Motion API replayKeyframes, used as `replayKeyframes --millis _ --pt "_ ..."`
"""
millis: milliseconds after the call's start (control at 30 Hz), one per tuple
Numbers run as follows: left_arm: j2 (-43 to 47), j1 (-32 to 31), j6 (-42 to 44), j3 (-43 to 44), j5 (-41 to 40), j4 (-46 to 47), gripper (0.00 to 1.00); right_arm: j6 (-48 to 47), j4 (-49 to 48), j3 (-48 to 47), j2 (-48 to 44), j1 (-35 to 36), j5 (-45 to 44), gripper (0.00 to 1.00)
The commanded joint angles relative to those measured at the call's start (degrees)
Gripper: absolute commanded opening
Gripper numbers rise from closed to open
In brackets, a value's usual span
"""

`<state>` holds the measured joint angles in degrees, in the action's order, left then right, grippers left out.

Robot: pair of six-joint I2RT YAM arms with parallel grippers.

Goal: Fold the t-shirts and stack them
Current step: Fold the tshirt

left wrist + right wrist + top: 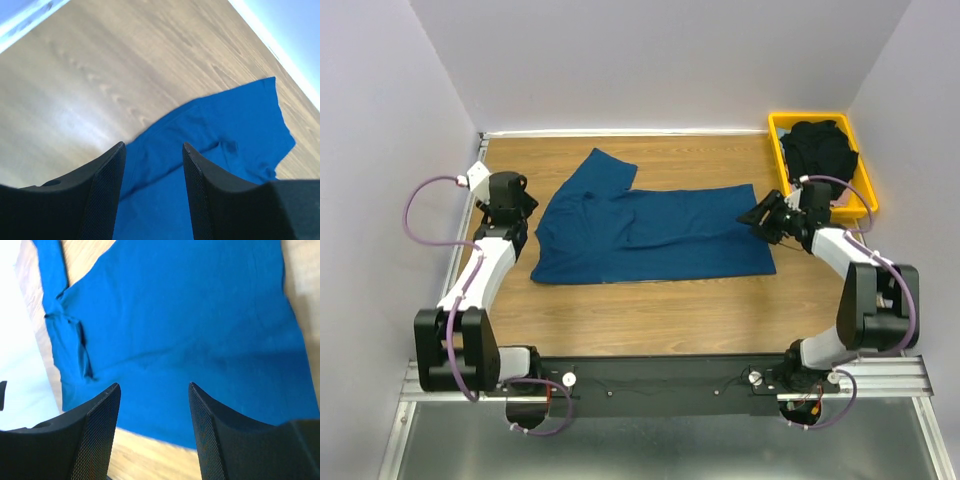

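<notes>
Before making the first fold, note the navy-blue t-shirt (pixel 650 235) spread flat at the centre of the wooden table (pixel 670 310), one sleeve poking toward 12 o'clock. Find the left gripper (pixel 525 205) parted and empty at the shirt's 9 o'clock edge. Find the right gripper (pixel 762 216) likewise spread wide, clutching nothing, over the 3 o'clock edge. Leave the black t-shirt (pixel 820 150) heaped in the yellow tray (pixel 865 175) at 1 o'clock. Judged stage: reaching for the first grasp, nothing folded or stacked. Next, probably: lower both sets of fingers, pinch opposite edges, carry cloth across without dragging or bunching.
</notes>
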<state>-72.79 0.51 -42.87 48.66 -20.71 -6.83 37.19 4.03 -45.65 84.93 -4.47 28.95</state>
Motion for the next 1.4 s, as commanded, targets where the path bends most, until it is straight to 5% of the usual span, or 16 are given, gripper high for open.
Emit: replayKeyframes --millis 0,133,467,700,833,967,1367 --pt "-4.19 -0.42 8.15 2.04 0.14 5.16 0.57 2.79 -2.36 -3.73 8.4 0.87 -3.28 0.64" --pt "-6.04 -0.43 8.42 1.17 3.47 8.84 0.57 3.94 -2.45 -3.32 13.25 0.78 -6.35 0.63" --pt "-7.45 -0.43 12.28 2.31 4.8 10.17 0.57 2.63 4.57 4.43 8.51 -1.33 -17.6 0.64" --pt "-8.67 -3.06 17.64 2.83 3.22 11.4 0.6 -2.29 9.59 -9.95 8.93 -0.81 -16.13 0.65" --pt "-13.85 -3.41 19.58 8.52 11.02 12.02 0.62 -7.39 11.08 -29.36 17.72 1.56 -10.34 0.65" --pt "-25.87 -3.76 21.52 17.57 14.83 8.25 0.57 -12.31 13.18 -35.89 23.44 3.5 -10.22 0.61" --pt "-41.81 -4.91 25.65 33.51 16.49 -2.05 0.54 -17.94 14.42 -31.43 22.92 7.9 -16.99 0.6"
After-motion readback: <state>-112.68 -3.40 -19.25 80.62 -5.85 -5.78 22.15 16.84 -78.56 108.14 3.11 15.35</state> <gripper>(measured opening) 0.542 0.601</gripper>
